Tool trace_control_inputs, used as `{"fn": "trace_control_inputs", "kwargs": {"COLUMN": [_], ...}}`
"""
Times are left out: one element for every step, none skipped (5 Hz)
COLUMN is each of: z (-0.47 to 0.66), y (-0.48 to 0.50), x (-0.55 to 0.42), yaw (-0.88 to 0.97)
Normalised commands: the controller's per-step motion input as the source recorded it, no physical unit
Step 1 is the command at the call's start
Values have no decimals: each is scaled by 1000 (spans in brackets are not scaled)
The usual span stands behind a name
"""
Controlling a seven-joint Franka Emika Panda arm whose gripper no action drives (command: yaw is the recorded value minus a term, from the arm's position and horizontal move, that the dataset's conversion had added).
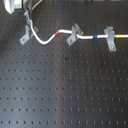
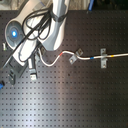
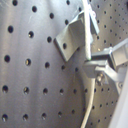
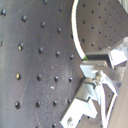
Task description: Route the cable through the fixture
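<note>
The white cable (image 1: 47,40) runs from the first exterior view's right through two grey clip fixtures (image 1: 110,39) (image 1: 74,35). It shows yellow, blue and red bands, then sags and rises to my gripper (image 1: 28,21). The gripper is shut on the cable, just above a third grey clip (image 1: 24,36) at the first exterior view's left. In the first wrist view the cable (image 3: 88,100) passes between the fingers (image 3: 102,62) beside that clip (image 3: 74,36). In the second exterior view the gripper (image 2: 33,66) hangs under the arm, with the cable (image 2: 50,62) trailing towards the second exterior view's right.
The black perforated board (image 1: 65,90) fills the scene. The white robot arm with black hoses (image 2: 40,30) covers the second exterior view's upper left. A dark block (image 2: 11,75) sits at the second exterior view's left edge.
</note>
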Motion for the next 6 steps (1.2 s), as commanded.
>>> {"fn": "trace_control_inputs", "kwargs": {"z": [-74, -10, 6, 139, 262, 222], "y": [310, 315, 28, 19, -17, 40], "x": [-169, -218, 27, 17, -53, -176], "yaw": [217, 226, 0, 0, 0, 0]}}
